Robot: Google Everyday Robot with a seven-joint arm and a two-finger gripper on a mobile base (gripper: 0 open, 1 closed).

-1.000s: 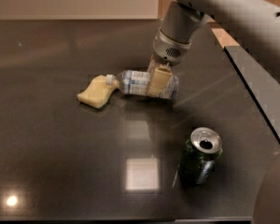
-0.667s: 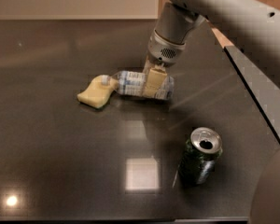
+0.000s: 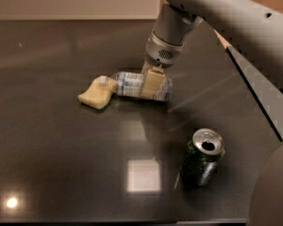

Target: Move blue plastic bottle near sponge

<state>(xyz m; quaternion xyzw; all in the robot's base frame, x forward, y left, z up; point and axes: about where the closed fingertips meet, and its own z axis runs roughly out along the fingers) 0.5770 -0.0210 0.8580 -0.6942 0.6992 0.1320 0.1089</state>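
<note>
Single arm reaching in from the upper right; the arm (image 3: 226, 13) slopes down to the wrist and the gripper (image 3: 150, 79) sits low over the middle of the table (image 3: 56, 145).

We note the gripper is opening around the bottle (image 3: 129, 84). One pale finger (image 3: 152, 83) lies flat across the near side of the bottle's body; the other is hidden behind it.

The bottle lies on its side on the dark tabletop, white cap pointing left, blue-and-white label facing us. The gripper is around it right of the middle of its length.

The sponge (image 3: 95, 94) lies flat just left of the bottle. The cap end touches, or all but touches, the sponge's upper right edge (we cannot make out a gap between them).

A dark green can (image 3: 203, 158) stands upright, top opened, well apart from both, toward the lower right.

A bright square of light (image 3: 144, 175) reflects off the glossy surface left of the can.
</note>
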